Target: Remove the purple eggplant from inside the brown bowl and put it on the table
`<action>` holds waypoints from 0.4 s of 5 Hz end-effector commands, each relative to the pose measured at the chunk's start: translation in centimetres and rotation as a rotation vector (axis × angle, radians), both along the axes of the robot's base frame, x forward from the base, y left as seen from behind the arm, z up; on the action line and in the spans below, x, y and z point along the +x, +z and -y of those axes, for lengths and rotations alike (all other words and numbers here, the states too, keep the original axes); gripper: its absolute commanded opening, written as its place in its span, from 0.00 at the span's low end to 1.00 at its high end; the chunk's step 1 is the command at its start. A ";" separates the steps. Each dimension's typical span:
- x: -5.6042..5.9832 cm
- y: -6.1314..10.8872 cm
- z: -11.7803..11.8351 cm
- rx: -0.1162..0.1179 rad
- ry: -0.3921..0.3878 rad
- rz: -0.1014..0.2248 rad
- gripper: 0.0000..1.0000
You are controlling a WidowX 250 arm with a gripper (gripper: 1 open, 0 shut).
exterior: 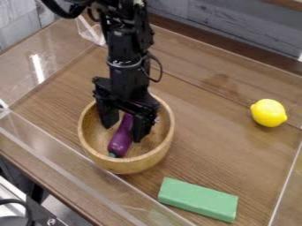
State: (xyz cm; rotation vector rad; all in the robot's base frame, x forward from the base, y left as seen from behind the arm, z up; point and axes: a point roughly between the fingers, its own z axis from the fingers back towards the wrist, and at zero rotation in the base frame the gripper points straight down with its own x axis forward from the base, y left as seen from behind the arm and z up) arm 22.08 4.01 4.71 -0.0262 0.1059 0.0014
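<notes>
We are looking down across the table (pixel 224 93), a dark wood-grain top hemmed in by clear acrylic walls, and along the left edge we are seeing the near wall (pixel 30 119) running close to the brown bowl (pixel 92 144), so room for moving is narrowing there. Further right the tabletop is lying bare between the bowl and the far right side. The bowl is round, deep and light brown, with a thick rim and visible grain. Inside it the purple eggplant (pixel 122 138) is lying tilted, glossy and elongated, its teal-green stem end pointing toward the near wall of the bowl. The gripper (pixel 126 126) is reaching straight down into the bowl, its black fingers standing apart on either side of the eggplant; we are not able to tell whether the pads are touching it, since the fingers are hiding the eggplant's upper end. The arm's upper part is being cut off by the top edge. Near the front, a flat green rectangular block (pixel 199 199) is resting just right of the bowl. Well apart at the right, a smooth yellow lemon (pixel 269 113) is sitting close to the right wall.
</notes>
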 end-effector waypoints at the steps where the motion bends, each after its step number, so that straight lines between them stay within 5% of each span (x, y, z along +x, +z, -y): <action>1: 0.4 0.3 -0.3 0.005 0.012 0.028 1.00; 2: 0.4 -0.1 -0.2 0.004 0.016 0.029 1.00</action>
